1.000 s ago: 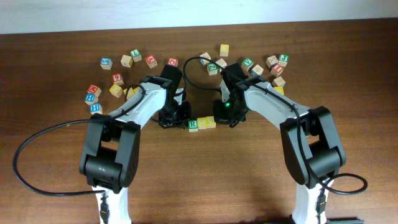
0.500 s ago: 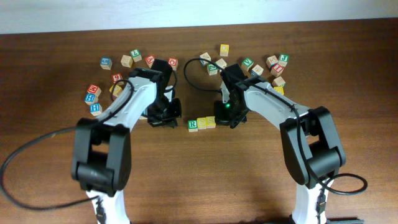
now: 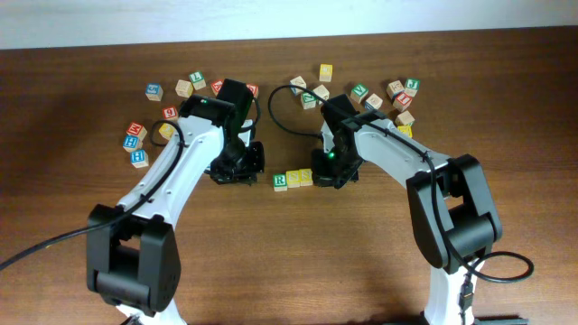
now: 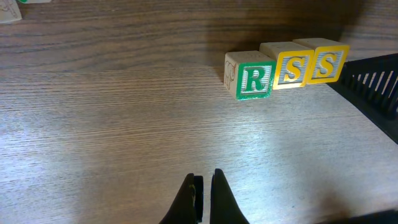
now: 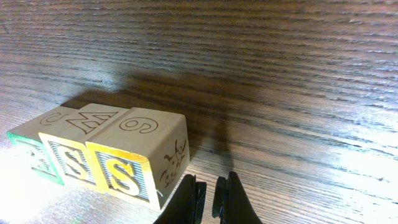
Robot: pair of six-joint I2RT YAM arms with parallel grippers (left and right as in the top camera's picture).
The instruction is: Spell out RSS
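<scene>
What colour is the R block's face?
White with a green letter and border; the R block shows best in the left wrist view.

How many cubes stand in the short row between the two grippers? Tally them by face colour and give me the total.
green R cube: 1
yellow S cubes: 2
Total: 3 cubes in the row

Table (image 3: 289, 271): we see dark brown wood grain.
Loose cubes, left (image 3: 184, 88): we count several scattered at the table's far left.
Loose cubes, right (image 3: 395, 88): we find more at the table's far right.
Wall (image 3: 289, 18): we see a pale strip beyond the table's far edge.
</scene>
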